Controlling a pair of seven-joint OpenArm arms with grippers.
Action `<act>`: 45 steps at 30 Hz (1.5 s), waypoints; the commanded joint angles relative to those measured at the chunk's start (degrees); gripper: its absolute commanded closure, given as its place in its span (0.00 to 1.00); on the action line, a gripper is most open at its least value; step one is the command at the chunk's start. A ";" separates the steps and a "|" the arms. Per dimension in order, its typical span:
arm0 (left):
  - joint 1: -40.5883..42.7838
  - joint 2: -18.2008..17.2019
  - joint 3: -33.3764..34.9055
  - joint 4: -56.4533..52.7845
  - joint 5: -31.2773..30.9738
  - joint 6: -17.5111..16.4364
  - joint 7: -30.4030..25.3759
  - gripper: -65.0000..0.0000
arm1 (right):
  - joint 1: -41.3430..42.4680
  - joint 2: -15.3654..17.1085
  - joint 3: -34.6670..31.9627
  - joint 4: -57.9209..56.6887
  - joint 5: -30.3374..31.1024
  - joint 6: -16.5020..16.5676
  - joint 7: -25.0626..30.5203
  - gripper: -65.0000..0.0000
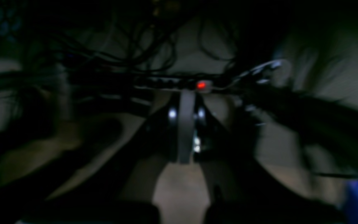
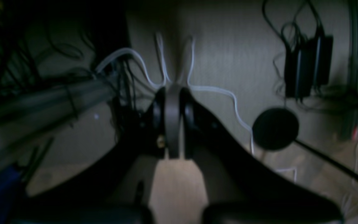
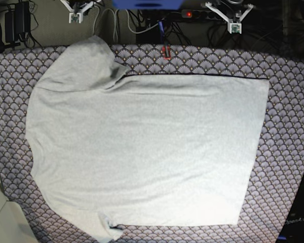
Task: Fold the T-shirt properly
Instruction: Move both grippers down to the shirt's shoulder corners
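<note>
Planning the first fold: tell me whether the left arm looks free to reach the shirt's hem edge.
Probably yes: the T-shirt lies flat and uncovered, its hem edge on that arm's side, and the left gripper is shut and moving beyond the table's far edge.

I have both arms moving beyond the table's far edge; left claw (image 1: 185, 124) and right claw (image 2: 173, 124) closed, empty.
</note>
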 commanded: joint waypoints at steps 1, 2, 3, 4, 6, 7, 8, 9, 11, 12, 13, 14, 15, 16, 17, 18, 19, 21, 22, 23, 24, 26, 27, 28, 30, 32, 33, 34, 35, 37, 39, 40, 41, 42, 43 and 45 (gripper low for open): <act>1.65 -1.43 -0.29 4.05 -1.91 0.38 -0.83 1.00 | -2.38 0.19 0.21 2.99 0.21 -0.01 0.90 1.00; 2.97 -2.31 -0.29 6.95 -4.02 0.38 -0.04 1.00 | -3.52 0.19 0.21 5.36 0.21 -0.01 0.90 1.00; 4.03 -3.10 -0.20 9.68 -5.96 0.38 0.84 1.00 | -4.67 0.19 0.21 7.73 0.21 -0.01 0.90 1.00; 5.08 -3.71 -0.20 12.58 -7.71 0.38 2.16 1.00 | -5.99 0.19 0.21 10.28 0.21 -0.01 0.90 1.00; 6.75 -4.86 -0.20 17.33 -9.65 0.38 3.92 1.00 | -8.62 0.19 0.21 15.56 0.21 -0.01 0.81 1.00; 7.81 -5.47 -0.29 19.79 -9.91 0.64 4.36 1.00 | -10.12 0.19 0.21 18.37 0.21 -0.01 0.81 1.00; 8.86 -5.82 -0.29 21.72 -9.91 0.82 4.27 1.00 | -11.35 0.27 0.39 21.01 0.21 -0.01 0.81 1.00; 10.00 -6.18 -0.37 24.10 -9.91 0.82 4.18 1.00 | -12.67 0.27 0.48 24.26 0.21 0.08 0.81 1.00; 12.03 -5.82 -2.75 29.02 -9.91 0.82 4.62 1.00 | -14.95 0.45 0.57 30.42 0.82 0.08 0.81 1.00; 12.82 -5.56 -4.42 31.22 -10.00 0.55 4.62 1.00 | -15.83 0.71 0.57 33.14 1.88 0.08 0.54 1.00; 13.52 -5.30 -5.74 33.33 -10.18 0.55 4.71 1.00 | -16.54 1.33 0.57 35.95 3.28 0.17 -0.42 1.00; 14.05 -4.77 -6.97 35.44 -10.26 0.55 4.71 1.00 | -16.80 2.21 0.48 38.77 4.87 0.17 -1.92 1.00; 14.31 -4.42 -8.11 36.84 -10.26 0.55 4.71 1.00 | -16.89 3.18 0.48 40.88 6.80 0.17 -3.68 1.00; 14.31 -4.42 -9.25 37.11 -10.35 0.55 4.71 0.99 | -16.80 3.97 0.48 41.93 8.65 0.17 -5.08 1.00; 13.87 -4.51 -10.48 37.11 -10.35 0.55 4.71 0.99 | -15.92 4.93 0.39 42.28 10.76 0.17 -5.87 1.00; 13.70 -4.51 -11.54 36.76 -10.35 0.55 4.80 0.99 | -15.04 6.08 0.39 42.28 12.52 0.17 -6.66 1.00; 13.35 -4.51 -12.59 36.76 -10.35 0.47 4.80 0.99 | -14.16 7.48 0.39 42.11 14.54 0.17 -7.37 1.00; 13.08 -4.68 -13.91 36.76 -10.35 0.47 4.80 0.99 | -12.67 9.68 0.39 42.11 18.49 0.17 -9.04 0.93; 12.99 -4.77 -14.53 36.67 -10.35 0.47 4.80 0.99 | -11.96 10.82 0.39 42.11 20.78 0.17 -9.83 0.89; 12.99 -4.77 -14.97 36.67 -10.35 0.38 4.80 0.99 | -11.26 12.14 0.39 42.11 23.06 0.17 -10.62 0.83; 12.99 -4.86 -15.05 36.67 -10.35 0.38 4.80 0.98 | -10.47 13.55 0.39 42.11 24.73 0.17 -11.41 0.78; 12.91 -4.94 -15.23 36.67 -10.35 0.38 4.80 0.90 | -8.54 16.01 0.21 42.11 27.90 0.25 -12.99 0.68; 12.91 -4.94 -15.23 36.67 -10.35 0.38 4.80 0.83 | -7.48 16.89 0.21 42.02 29.66 0.25 -13.70 0.63; 12.91 -4.94 -15.14 36.67 -10.35 0.38 4.80 0.77 | -6.78 17.59 0.39 41.93 31.24 0.25 -14.23 0.60; 12.03 -4.94 -14.97 36.67 -10.35 0.38 4.80 0.66 | -5.19 19.18 0.39 41.93 34.23 0.25 -15.10 0.56; 10.71 -4.94 -14.97 36.49 -10.35 0.38 4.89 0.61 | -3.79 19.44 0.39 41.40 35.64 0.25 -15.28 0.56; 10.27 -4.94 -14.97 36.49 -10.35 0.38 5.59 0.59 | -3.08 19.44 0.39 40.70 36.25 0.25 -15.37 0.56; 9.74 -4.86 -15.14 36.49 -10.35 0.38 7.08 0.57 | -2.38 19.44 0.39 40.00 36.78 0.25 -15.37 0.56; 8.86 -4.86 -15.23 36.49 -10.35 0.38 8.58 0.56 | -1.59 19.35 0.39 39.12 36.95 0.25 -15.37 0.56; 7.02 -4.59 -15.41 36.58 -10.35 0.38 11.48 0.53 | -0.62 19.18 0.39 37.36 36.95 0.25 -15.37 0.56; 5.87 -4.51 -15.41 36.58 -10.35 0.38 13.06 0.50 | 0.52 19.18 0.48 35.34 36.87 0.25 -15.37 0.56; 5.35 -4.51 -15.41 36.58 -10.35 0.38 13.33 0.50 | 1.05 19.18 0.48 34.46 36.87 0.25 -15.37 0.56; 4.99 -4.51 -15.41 36.58 -10.35 0.38 13.59 0.50 | 1.22 19.18 0.48 33.40 36.87 0.25 -15.37 0.56; 4.91 -4.51 -15.41 36.58 -10.35 0.38 13.68 0.50 | 1.40 19.18 0.48 32.70 36.87 0.25 -15.19 0.56; 4.82 -4.51 -15.41 36.58 -10.35 0.38 13.68 0.50 | 1.49 19.18 0.57 31.91 36.87 0.25 -15.10 0.56; 4.55 -4.51 -15.41 36.58 -10.35 0.38 13.68 0.50 | 1.57 19.09 1.80 30.42 36.87 0.25 -15.02 0.56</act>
